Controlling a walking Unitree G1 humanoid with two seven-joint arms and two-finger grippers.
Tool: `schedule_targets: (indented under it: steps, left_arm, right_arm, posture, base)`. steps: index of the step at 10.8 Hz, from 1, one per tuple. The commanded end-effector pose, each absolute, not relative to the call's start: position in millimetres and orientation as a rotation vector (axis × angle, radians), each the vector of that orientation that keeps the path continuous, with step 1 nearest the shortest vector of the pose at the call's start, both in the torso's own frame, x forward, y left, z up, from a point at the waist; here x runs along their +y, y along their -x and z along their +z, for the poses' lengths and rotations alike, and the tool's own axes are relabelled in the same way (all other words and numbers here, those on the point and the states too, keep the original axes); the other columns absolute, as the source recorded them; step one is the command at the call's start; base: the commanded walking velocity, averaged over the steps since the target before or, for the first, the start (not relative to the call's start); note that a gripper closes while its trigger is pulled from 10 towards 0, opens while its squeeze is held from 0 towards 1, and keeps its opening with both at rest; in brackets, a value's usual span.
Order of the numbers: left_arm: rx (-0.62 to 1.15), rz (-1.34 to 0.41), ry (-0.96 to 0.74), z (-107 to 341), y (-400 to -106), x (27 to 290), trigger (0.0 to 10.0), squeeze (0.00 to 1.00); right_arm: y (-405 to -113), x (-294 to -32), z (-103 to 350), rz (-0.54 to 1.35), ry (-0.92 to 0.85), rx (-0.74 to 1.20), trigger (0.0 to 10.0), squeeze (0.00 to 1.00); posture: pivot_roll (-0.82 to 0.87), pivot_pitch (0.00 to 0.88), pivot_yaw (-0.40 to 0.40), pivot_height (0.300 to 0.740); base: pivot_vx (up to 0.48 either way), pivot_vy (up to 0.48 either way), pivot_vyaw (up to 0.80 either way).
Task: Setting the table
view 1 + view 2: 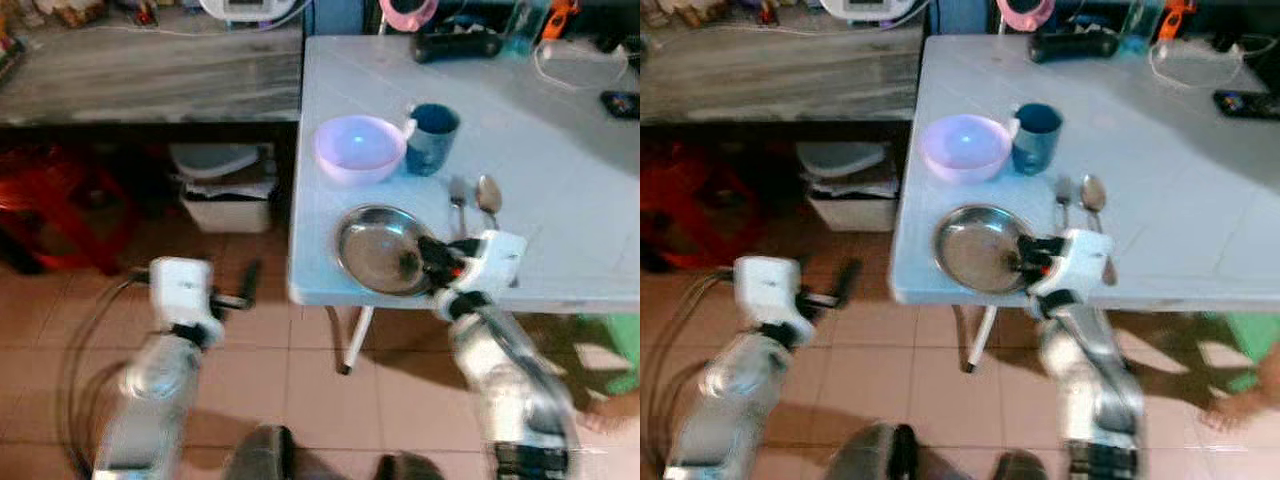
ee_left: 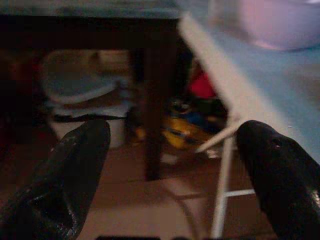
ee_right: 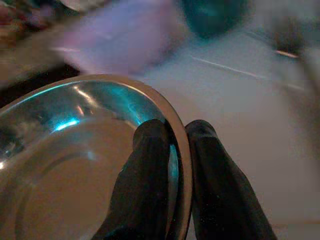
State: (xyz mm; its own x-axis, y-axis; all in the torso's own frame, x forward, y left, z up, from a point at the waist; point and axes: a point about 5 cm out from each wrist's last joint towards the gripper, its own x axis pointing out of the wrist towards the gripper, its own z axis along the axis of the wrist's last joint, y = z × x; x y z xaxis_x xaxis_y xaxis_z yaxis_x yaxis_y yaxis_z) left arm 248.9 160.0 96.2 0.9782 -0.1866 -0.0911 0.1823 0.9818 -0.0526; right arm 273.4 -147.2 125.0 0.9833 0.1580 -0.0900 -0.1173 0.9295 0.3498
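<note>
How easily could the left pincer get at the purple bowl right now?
Probably not easily: the left pincer hangs open left of the table's edge, over the floor. The purple bowl sits up on the tabletop, so the arm must move right, over the table.

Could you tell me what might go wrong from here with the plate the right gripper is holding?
The right gripper pinches only the thin rim of the steel plate, so it may slip. The plate sits near the table edge and could fall. The fork and spoon lie close beside the wrist and could be knocked.

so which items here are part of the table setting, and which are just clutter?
Job: steel plate, gripped at its rim by right gripper; pink bowl; blue mug; fork; spoon.

Lying about: remote, cable, red stool, white bin.
</note>
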Motion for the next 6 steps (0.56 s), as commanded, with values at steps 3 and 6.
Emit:
schedule_targets:
  steps: [3, 6]
  left_arm:
    - [0.061, -0.245, 0.016, 94.0, -256.6, 139.8, 10.0, 0.0]
    - [0.021, -0.222, 0.002, 97.4, -267.9, 141.7, 10.0, 0.0]
  right_arm:
    - [-269.6, -146.3, 128.0, 0.125, -0.266, 0.062, 0.0, 0.0]
    - [-273.7, -149.9, 133.2, 0.111, -0.203, 0.014, 10.0, 0.0]
  posture:
    - [-0.03, 0.01, 0.029, 0.74]
    - [-0.03, 0.0, 0.036, 0.74]
  base:
    - [0.0, 0.48, 0.0]
    - [0.0, 0.475, 0.0]
